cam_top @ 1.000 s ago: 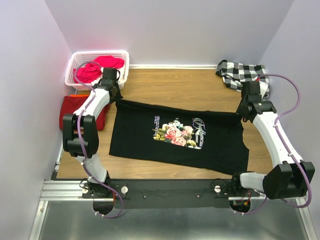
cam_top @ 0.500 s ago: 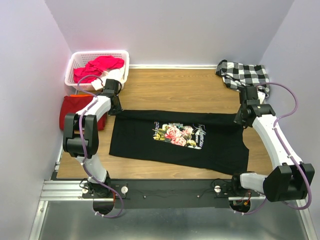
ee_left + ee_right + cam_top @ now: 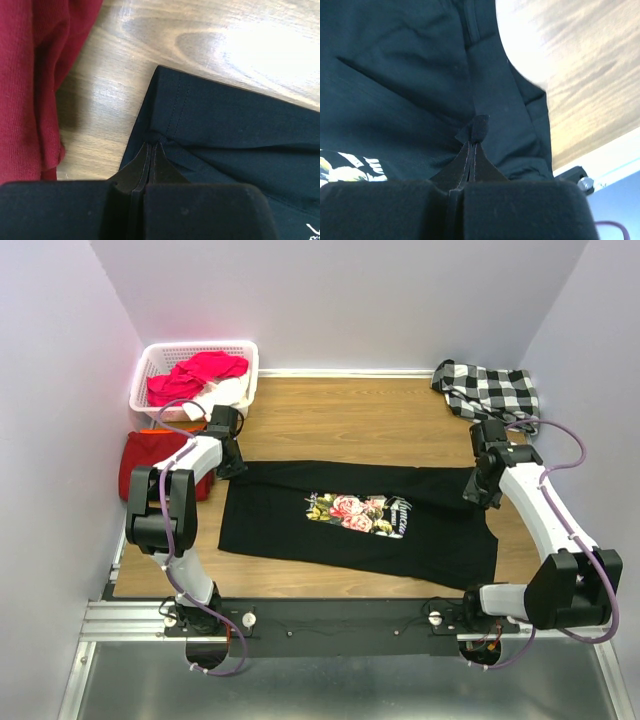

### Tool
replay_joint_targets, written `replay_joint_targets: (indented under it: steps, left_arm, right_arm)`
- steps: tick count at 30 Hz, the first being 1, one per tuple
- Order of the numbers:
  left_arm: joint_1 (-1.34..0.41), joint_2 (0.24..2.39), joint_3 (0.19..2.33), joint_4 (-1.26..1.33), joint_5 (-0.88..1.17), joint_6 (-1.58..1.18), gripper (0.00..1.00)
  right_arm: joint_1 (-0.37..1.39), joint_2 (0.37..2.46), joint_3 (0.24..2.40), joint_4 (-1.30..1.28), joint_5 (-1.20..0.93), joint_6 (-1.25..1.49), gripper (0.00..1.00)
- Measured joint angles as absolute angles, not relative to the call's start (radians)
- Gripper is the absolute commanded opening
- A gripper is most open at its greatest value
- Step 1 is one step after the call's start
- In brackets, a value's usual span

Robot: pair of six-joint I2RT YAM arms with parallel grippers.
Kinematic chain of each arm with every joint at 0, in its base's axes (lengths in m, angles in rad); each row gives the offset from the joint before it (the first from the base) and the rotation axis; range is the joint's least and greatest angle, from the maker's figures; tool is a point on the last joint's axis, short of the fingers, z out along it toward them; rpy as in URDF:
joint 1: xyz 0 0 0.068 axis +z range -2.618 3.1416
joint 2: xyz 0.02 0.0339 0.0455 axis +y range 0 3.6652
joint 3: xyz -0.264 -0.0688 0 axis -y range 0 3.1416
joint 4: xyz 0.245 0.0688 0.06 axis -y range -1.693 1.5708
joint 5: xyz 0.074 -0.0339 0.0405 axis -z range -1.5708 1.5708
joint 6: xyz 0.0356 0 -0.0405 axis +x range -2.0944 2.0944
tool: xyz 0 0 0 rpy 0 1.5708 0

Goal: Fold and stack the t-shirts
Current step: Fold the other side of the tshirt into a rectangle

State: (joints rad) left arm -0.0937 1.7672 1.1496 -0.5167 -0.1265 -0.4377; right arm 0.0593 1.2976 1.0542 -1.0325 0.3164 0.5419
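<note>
Both arms dragged the black tee's (image 3: pixel 360 525) far edge nearer, over itself.
It lies mid-table (image 3: pixel 340 420), dark-red tee (image 3: pixel 150 455) near its left; left gripper (image 3: pixel 151 147) and right gripper (image 3: pixel 474 137) jaws pressed together, each pinching a far corner.

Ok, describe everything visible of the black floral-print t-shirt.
The black, soft-knit t-shirt lies spread on the wooden table, pink-rose print and white script facing up. Its far edge is folded over toward the near side, pinched at each end by the left gripper and right gripper, both shut on a small tuck of cloth. Stitched hems show. Bare wood separates it from the dark-red shirt.
</note>
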Motion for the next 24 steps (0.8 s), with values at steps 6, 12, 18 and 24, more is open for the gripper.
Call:
replay_joint_targets:
  steps: [6,12,18,24]
  left_arm:
    - [-0.094,1.767,1.142,-0.524,-0.126,-0.443,0.00]
    - [-0.094,1.767,1.133,-0.542,-0.126,-0.462,0.00]
    - [-0.094,1.767,1.125,-0.555,-0.127,-0.488,0.00]
    - [-0.093,1.756,1.109,-0.553,-0.127,-0.506,0.00]
  right_arm:
    - [0.059,1.301,1.039,-1.073,0.290,0.577,0.01]
    - [0.059,1.319,1.011,-1.092,0.237,0.613,0.13]
    - [0.059,1.319,0.958,-1.120,0.168,0.653,0.13]
    - [0.059,1.308,0.938,-1.143,0.123,0.685,0.23]
